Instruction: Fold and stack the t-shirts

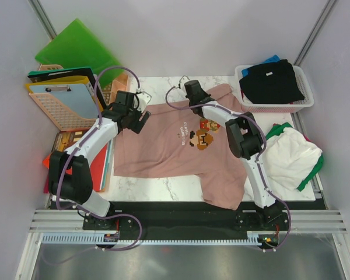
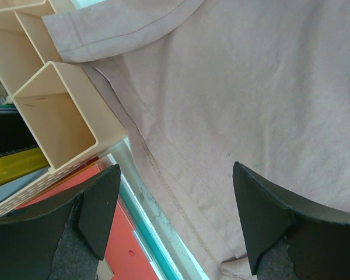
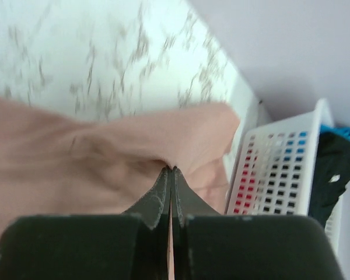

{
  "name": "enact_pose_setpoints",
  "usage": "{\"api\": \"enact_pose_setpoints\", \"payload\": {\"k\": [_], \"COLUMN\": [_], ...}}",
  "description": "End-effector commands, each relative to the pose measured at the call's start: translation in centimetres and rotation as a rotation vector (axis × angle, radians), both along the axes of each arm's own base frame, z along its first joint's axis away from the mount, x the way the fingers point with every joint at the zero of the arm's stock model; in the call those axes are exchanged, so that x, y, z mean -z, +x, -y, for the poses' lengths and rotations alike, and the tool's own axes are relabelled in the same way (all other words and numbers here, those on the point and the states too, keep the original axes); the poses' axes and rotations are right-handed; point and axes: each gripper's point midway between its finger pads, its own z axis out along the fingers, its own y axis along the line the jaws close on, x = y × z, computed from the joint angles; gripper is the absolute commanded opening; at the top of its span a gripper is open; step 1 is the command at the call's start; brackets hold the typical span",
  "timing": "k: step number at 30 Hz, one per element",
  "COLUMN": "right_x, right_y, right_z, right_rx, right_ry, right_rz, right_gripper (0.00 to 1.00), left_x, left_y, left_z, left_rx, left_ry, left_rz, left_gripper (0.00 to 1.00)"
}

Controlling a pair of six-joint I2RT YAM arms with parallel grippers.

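Marble-topped table (image 1: pixel 163 188) between pale walls (image 1: pixel 163 35), seen from above.

One pink shirt (image 1: pixel 163 146) lies spread print-up across the table's middle, with one sleeve hanging over the table's near edge. The right claw (image 3: pixel 171 170) is at the shirt's far sleeve, toward the table's far edge. Its jaws are pressed together on a pinched ridge of the pink cloth. The left claw (image 2: pixel 176 175) stands with its jaws wide apart above the shirt's bottom hem, at the table's left edge, and grips nothing.

Four other shirts are visible. One black shirt (image 1: pixel 271 81) and the edge of one blue shirt (image 1: pixel 272 59) lie in the single white basket (image 1: pixel 245 74) at the table's far right corner. One white shirt (image 1: pixel 289 154) lies crumpled at the table's right edge, on top of one green shirt (image 1: pixel 312 168).

Off the table's left edge are one beige tray (image 2: pixel 52 116) and one red folder (image 2: pixel 128 233). One green folder (image 1: pixel 76 49) leans beyond the table's far left corner.
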Motion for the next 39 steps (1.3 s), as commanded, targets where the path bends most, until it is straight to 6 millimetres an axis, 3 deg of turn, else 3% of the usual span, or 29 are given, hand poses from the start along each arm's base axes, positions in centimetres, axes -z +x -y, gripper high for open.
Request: {"api": "enact_pose_setpoints", "payload": {"k": [1, 2, 3, 5, 8, 9, 10, 11, 13, 14, 19, 20, 21, 22, 23, 25, 27, 28, 29, 30, 32, 34, 35, 37, 38, 39], "right_x": [-3.5, -4.8, -3.5, -4.9, -3.9, -4.2, -3.3, -3.2, -2.5, -2.4, -4.2, -3.8, -5.4, -4.7, -7.2, -8.5, -10.2, -9.7, -11.7, -12.1, -12.8, -11.6, -10.1, -8.9, -8.0, -8.1], "right_y": [2.5, 3.2, 3.5, 4.4, 5.0, 4.9, 4.7, 4.4, 4.1, 3.5, 1.9, 1.4, 1.0, 0.2, -0.3, -1.4, -3.2, -4.1, -4.9, -5.5, -7.1, -8.6, -10.9, -14.4, -19.9, -22.4], "right_z": [-1.8, -2.3, -2.6, -2.3, -1.9, -2.0, -1.8, -1.2, -0.8, -0.2, 1.0, 1.2, 1.3, 1.7, 2.0, 2.7, 3.7, 4.1, 4.5, 4.7, 4.8, 4.0, 1.4, -1.1, -3.3, -4.2], "right_rx": [0.017, 0.014, 0.015, 0.046, 0.107, 0.117, 0.135, 0.167, 0.203, 0.242, 0.301, 0.310, 0.306, 0.307, 0.316, 0.326, 0.329, 0.318, 0.321, 0.313, 0.264, 0.194, -0.007, -0.202, -0.400, -0.507], "right_ry": [0.010, 0.017, -0.003, -0.032, -0.102, -0.146, -0.212, -0.226, -0.268, -0.270, -0.170, -0.134, -0.119, -0.124, -0.087, -0.078, -0.061, -0.067, -0.028, -0.019, 0.006, 0.097, 0.173, 0.336, 0.459, 0.484], "right_rz": [0.141, 0.174, 0.164, 0.232, 0.300, 0.325, 0.326, 0.322, 0.349, 0.353, 0.364, 0.358, 0.350, 0.328, 0.366, 0.382, 0.394, 0.371, 0.385, 0.370, 0.291, 0.185, -0.021, -0.251, -0.519, -0.620], "right_gripper": [0.00, 0.00, 0.00, 0.00, 0.00, 0.06, 0.43, 0.59, 0.83, 0.87, 0.92, 0.92, 0.92, 0.92, 0.92, 0.92, 0.93, 0.93, 0.93, 0.93, 0.93, 0.93, 0.93, 0.94, 0.95, 0.98], "left_x": [0.0, 0.0, 0.1, 0.2, 0.5, 0.7, 0.8, 1.0, 1.0, 1.0, 1.0, 0.9, 0.9, 0.8, 0.6, 0.3, 0.1, -0.1, -0.2, -0.4, -0.6, -0.9, -1.1, -1.4, -1.3, -1.3], "left_y": [0.4, 0.4, 0.3, 0.2, 0.0, -0.1, -0.1, -0.1, -0.1, -0.2, -0.4, -0.4, -0.4, -0.4, -0.4, -0.4, -0.5, -0.6, -0.5, -0.6, -0.6, -0.9, -0.9, -1.6, -2.7, -4.2], "left_z": [0.2, 0.2, 0.2, 0.1, 0.2, 0.2, 0.2, 0.2, 0.4, 0.4, 0.5, 0.5, 0.5, 0.5, 0.5, 0.4, 0.3, 0.3, 0.4, 0.5, 0.6, 0.7, 0.8, 1.2, 3.2, 4.4], "left_rx": [0.026, 0.028, 0.028, 0.027, 0.035, 0.035, 0.038, 0.038, 0.043, 0.043, 0.045, 0.045, 0.046, 0.046, 0.045, 0.042, 0.039, 0.036, 0.036, 0.036, 0.038, 0.042, 0.048, 0.082, 0.177, 0.249], "left_ry": [0.015, 0.015, 0.016, 0.017, 0.017, 0.016, 0.017, 0.018, 0.013, 0.011, 0.010, 0.009, 0.009, 0.008, 0.008, 0.007, 0.006, 0.002, -0.003, -0.007, -0.019, -0.030, -0.032, -0.051, -0.138, -0.178], "left_rz": [0.023, 0.023, 0.021, 0.018, 0.010, 0.005, 0.001, -0.002, -0.004, -0.006, -0.004, -0.002, -0.001, 0.000, 0.005, 0.012, 0.022, 0.027, 0.032, 0.036, 0.040, 0.045, 0.049, 0.034, -0.015, -0.082], "left_gripper": [0.84, 0.84, 0.84, 0.84, 0.84, 0.84, 0.84, 0.84, 0.84, 0.84, 0.84, 0.84, 0.84, 0.84, 0.84, 0.84, 0.84, 0.84, 0.84, 0.84, 0.84, 0.84, 0.85, 0.86, 0.86, 0.87]}}
